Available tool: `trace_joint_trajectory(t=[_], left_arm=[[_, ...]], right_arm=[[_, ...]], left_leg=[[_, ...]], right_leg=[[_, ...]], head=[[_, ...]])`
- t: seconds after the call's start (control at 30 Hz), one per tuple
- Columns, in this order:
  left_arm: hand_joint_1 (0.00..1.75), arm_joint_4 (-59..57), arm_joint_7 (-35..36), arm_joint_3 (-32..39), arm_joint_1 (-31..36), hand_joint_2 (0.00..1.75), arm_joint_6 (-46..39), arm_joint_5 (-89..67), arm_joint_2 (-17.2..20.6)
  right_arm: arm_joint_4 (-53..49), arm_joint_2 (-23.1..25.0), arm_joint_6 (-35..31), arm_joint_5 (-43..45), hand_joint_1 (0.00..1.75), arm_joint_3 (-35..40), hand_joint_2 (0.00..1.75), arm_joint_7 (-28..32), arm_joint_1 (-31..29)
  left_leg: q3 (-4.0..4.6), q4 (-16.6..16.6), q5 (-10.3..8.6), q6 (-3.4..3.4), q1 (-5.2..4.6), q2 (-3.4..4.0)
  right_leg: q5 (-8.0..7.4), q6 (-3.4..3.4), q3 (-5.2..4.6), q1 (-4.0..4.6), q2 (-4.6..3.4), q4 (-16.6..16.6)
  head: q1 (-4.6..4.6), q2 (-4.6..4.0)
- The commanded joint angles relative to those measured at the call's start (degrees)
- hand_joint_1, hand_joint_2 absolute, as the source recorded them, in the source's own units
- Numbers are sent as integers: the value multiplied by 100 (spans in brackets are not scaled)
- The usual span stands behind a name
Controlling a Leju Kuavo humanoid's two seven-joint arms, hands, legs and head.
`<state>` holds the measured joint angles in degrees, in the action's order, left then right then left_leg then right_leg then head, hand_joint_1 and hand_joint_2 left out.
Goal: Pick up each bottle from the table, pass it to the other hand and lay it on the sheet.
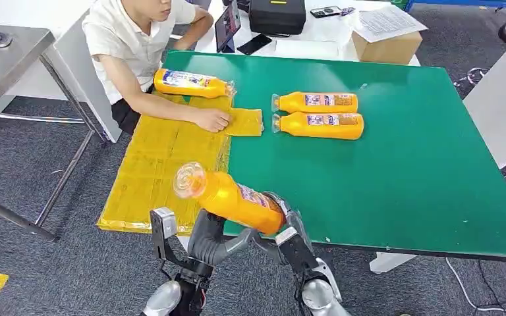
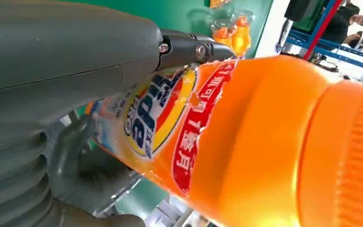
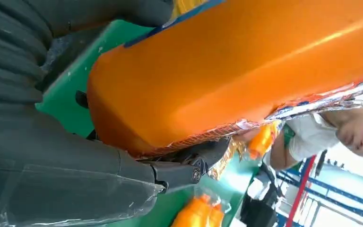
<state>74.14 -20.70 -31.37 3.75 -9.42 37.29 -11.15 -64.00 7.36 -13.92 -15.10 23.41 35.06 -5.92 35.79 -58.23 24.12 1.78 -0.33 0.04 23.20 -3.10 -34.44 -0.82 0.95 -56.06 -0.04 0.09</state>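
Both hands grip one orange bottle (image 1: 230, 199) at table's near edge — left hand (image 1: 221, 240), right hand (image 1: 288, 230).

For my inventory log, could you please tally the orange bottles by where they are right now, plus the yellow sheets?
Bottles on sheet: 1
Bottles on green table: 2
Bottles held in the robot hands: 1
Yellow sheets: 1
Total: 4 bottles and 1 sheet, 5 things.
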Motion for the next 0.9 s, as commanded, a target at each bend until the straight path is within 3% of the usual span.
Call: trace_joint_trajectory(t=[0.03, 0.4, 0.63, 0.77, 0.8, 0.83, 0.87, 0.9], left_arm=[[0, -82, 35, -105, 185, 175, 15, 28, 127], [0, -82, 35, -105, 185, 175, 15, 28, 127], [0, -346, 262, -102, 348, 175, 320, 301, 87], [2, -550, 87, 3, 526, 175, 56, 195, -2], [56, -570, 28, 107, 535, 175, -81, 218, -107], [143, -567, 12, 109, 548, 175, -182, 167, -137], [175, -556, -53, 159, 573, 175, -230, 163, -174], [175, -529, -60, 192, 580, 175, -224, 178, -175]], right_arm=[[678, -19, -18, -4, 175, 268, 175, 7, -359], [678, -19, -18, -4, 175, 268, 175, 7, -359], [894, 40, -223, -217, 175, 585, 175, 43, -559], [909, 106, -306, -404, 175, 850, 175, 34, -599], [898, 100, -315, -445, 175, 974, 175, 25, -571], [893, 98, -320, -435, 175, 1030, 175, 23, -553], [914, 109, -258, -444, 175, 1160, 175, 33, -524], [920, 130, -293, -464, 175, 1209, 175, 56, -498]], left_leg=[[-19, 5, 6, -9, 4, 7], [-24, 2, 10, -13, 5, 8], [-14, 3, 6, -9, 4, 9], [-13, 5, 3, -8, 1, 7], [-22, 2, 8, -12, 5, 10], [-16, 4, 5, -9, 4, 8], [-10, 2, 4, -7, 3, 5], [-25, 4, 9, -13, 6, 8]], right_leg=[[2, 9, 17, 3, -12, 6], [6, 12, 21, 5, -15, 3], [1, 9, 13, 4, -14, 4], [0, 8, 11, 1, -11, 3], [3, 12, 20, 5, -17, 3], [1, 9, 14, 3, -13, 3], [1, 7, 10, 3, -8, 2], [6, 12, 23, 5, -14, 5]], head=[[0, 0], [0, 0], [0, 0], [0, 0], [2, 0], [2, 0], [2, 0], [0, 0]])
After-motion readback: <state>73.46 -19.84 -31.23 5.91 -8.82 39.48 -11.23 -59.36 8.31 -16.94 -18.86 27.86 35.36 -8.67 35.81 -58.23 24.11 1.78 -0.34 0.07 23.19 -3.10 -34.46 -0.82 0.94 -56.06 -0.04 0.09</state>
